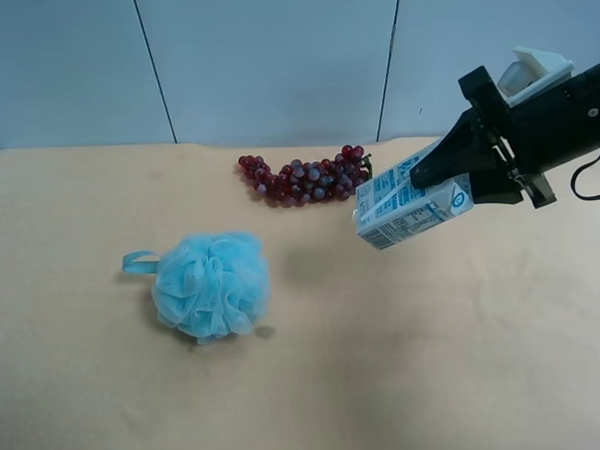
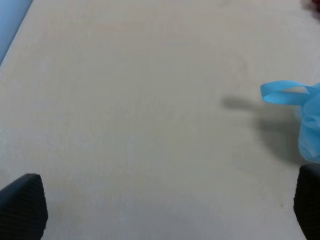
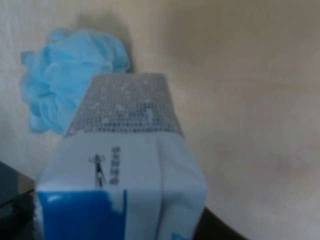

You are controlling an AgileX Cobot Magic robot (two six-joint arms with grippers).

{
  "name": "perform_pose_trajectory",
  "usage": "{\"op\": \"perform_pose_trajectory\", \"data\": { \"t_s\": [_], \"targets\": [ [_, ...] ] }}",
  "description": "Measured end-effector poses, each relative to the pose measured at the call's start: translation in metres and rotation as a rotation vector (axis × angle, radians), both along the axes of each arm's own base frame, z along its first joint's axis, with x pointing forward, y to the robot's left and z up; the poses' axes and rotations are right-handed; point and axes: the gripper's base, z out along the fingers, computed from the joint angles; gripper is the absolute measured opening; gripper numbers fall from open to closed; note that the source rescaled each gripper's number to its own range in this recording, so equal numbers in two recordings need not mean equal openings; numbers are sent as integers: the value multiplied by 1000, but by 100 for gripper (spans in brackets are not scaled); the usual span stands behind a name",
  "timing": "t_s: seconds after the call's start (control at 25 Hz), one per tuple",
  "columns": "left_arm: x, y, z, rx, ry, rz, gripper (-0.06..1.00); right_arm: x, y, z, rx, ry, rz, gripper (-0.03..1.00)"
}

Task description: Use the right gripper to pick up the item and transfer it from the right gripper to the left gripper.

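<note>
We found the right claw (image 1: 429, 177) closed on the carton (image 1: 404, 212). Its black fingers pinched the carton near one end, while most of the printed body hung out beyond the fingertips, tilted and clear of the table (image 1: 386, 371). In the right wrist view the carton filled the space between the fingers, and the bath sponge (image 1: 211, 286) lay on the table well ahead of that claw. The grape bunch (image 1: 308, 180) sat just past the carton's free end and lower down, apart from it as far as we could tell.

The left claw (image 2: 165, 212) was spread wide with nothing between its ribbed pads (image 2: 22, 206). The table lay beneath it, and the sponge's ribbon loop (image 2: 284, 93) was ahead of it and off to one side. The left claw did not show in the high view, so we took it to be well apart from the carton.

We judged the pick-up done and the hand-over not yet begun. We saw four hazards:
- The grip sat off-centre, so the overhanging weight could twist the carton in the fingers.
- The soft walls could cave under a second squeeze.
- The left claw might snag the sponge if it came down low.
- If the right claw let go before the left had a firm hold, the carton would drop.
</note>
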Motion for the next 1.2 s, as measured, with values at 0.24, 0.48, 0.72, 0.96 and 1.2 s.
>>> {"op": "perform_pose_trajectory", "data": {
  "t_s": [0.24, 0.48, 0.72, 0.96, 1.2],
  "targets": [
    [0, 0, 0, 0, 0, 0, 100, -2, 1, 1, 9, -4, 34, 0],
    [0, 0, 0, 0, 0, 0, 100, -3, 7, 4, 47, -28, 67, 0],
    [0, 0, 0, 0, 0, 0, 100, 0, 39, -7, 123, -2, 156, 0],
    [0, 0, 0, 0, 0, 0, 100, 18, 56, -38, 228, 65, 143, 0],
    [0, 0, 0, 0, -1, 0, 100, 25, 60, -45, 299, 57, 135, 0]
  ]
}}
